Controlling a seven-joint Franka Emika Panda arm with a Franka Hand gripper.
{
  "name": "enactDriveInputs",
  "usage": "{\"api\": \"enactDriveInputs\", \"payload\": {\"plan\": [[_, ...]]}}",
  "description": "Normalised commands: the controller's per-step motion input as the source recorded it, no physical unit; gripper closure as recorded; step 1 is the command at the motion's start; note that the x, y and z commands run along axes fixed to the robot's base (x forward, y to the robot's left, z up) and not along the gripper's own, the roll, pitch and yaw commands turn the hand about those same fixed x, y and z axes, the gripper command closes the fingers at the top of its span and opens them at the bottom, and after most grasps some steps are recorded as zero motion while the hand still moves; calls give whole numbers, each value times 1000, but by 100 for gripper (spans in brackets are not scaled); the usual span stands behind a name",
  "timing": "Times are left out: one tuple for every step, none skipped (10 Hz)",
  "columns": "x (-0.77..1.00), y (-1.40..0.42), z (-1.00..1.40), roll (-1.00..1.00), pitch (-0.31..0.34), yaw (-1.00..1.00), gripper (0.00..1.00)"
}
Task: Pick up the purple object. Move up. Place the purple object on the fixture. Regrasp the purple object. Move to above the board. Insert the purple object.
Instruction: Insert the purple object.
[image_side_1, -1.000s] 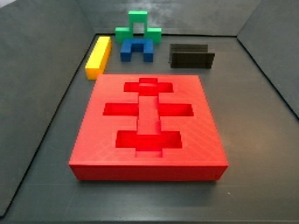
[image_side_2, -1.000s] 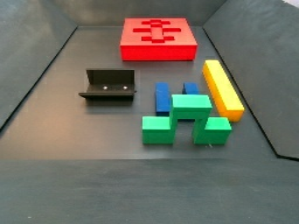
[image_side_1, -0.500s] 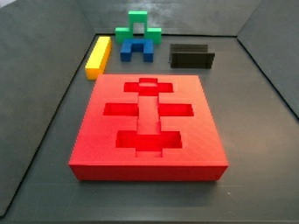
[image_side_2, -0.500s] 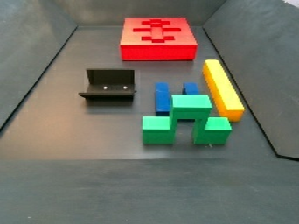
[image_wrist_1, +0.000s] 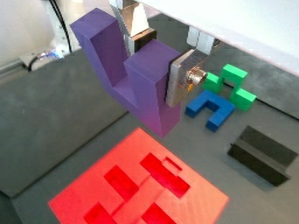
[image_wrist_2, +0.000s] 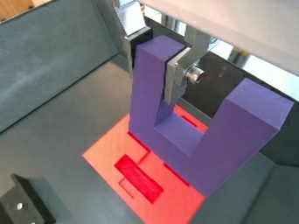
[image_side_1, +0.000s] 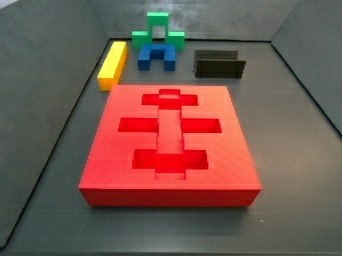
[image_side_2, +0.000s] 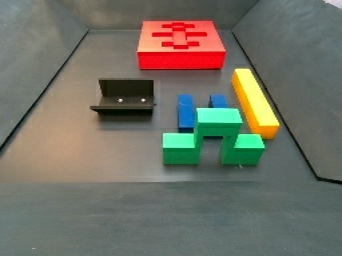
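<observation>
A: Biggest first? 
B: The board, red, flat on the floor, recesses up; in both wrist views it lies below the gripper. 
A: Gripper? 
B: Clenched on the purple object, one prong between the plates, held up in the air over the board. Side views don't show it. 
A: Rest? 
B: Yellow bar, green block, blue block, the fixture standing apart from the board.

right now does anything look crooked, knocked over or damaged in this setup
Nothing stands out. The gripper is shut on the purple object, prongs up, high above the red board; the side views don't show the gripper or the purple object. The fixture, yellow bar, and blue and green blocks sit orderly and intact.
</observation>
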Motion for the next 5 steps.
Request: {"api": "enactDriveInputs", "payload": {"plan": [[414,-146,-311,-210,-184,-131,100],[260,-189,-420,-253,-271,-180,100],[43,-271,-446,-217,-283,-43,100],[0,-346,-406,-211,-269,0,100],[54,-297,-369,-263,-241,0,100]]}}
